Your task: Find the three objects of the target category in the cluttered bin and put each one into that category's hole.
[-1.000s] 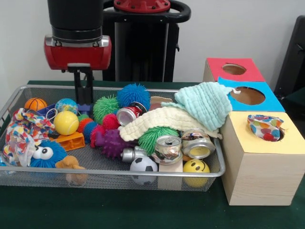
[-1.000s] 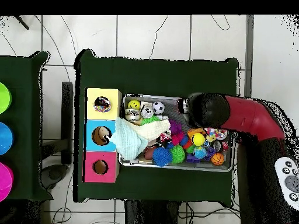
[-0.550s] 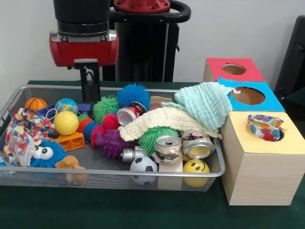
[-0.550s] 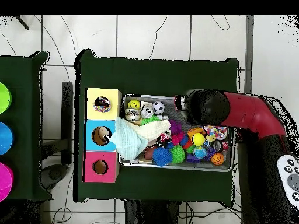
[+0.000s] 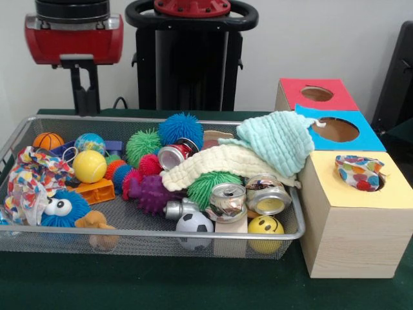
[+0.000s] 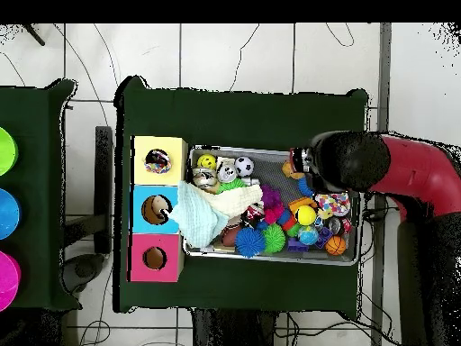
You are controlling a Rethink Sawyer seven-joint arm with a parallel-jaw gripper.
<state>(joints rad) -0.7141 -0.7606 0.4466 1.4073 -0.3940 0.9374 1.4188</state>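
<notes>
My gripper (image 5: 84, 108) hangs above the bin's near left part, clear of the toys, with nothing seen in it. In the overhead view only the arm's red and black head (image 6: 349, 160) shows. A spotted colourful cloth (image 5: 359, 172) sits in the yellow box's hole (image 6: 158, 162). A mint cloth (image 5: 277, 139) drapes from the bin onto the blue box (image 5: 361, 135). Under it lies a cream cloth (image 5: 219, 161). Another spotted cloth (image 5: 29, 174) is bunched at the bin's left end. The red box's hole (image 5: 317, 93) shows nothing inside.
The wire mesh bin (image 5: 161, 234) holds several spiky balls, crushed silver cans (image 5: 227, 199), a red can (image 5: 173, 155), a yellow ball (image 5: 89, 166), a soccer ball (image 5: 194, 226), a smiley ball (image 5: 266, 226) and a blue fuzzy toy (image 5: 61, 208). The boxes stand against the bin's right end.
The arm has risen a little higher above the bin and shifted toward the picture's left in the front view. It carries nothing. The bin's contents have not moved.
</notes>
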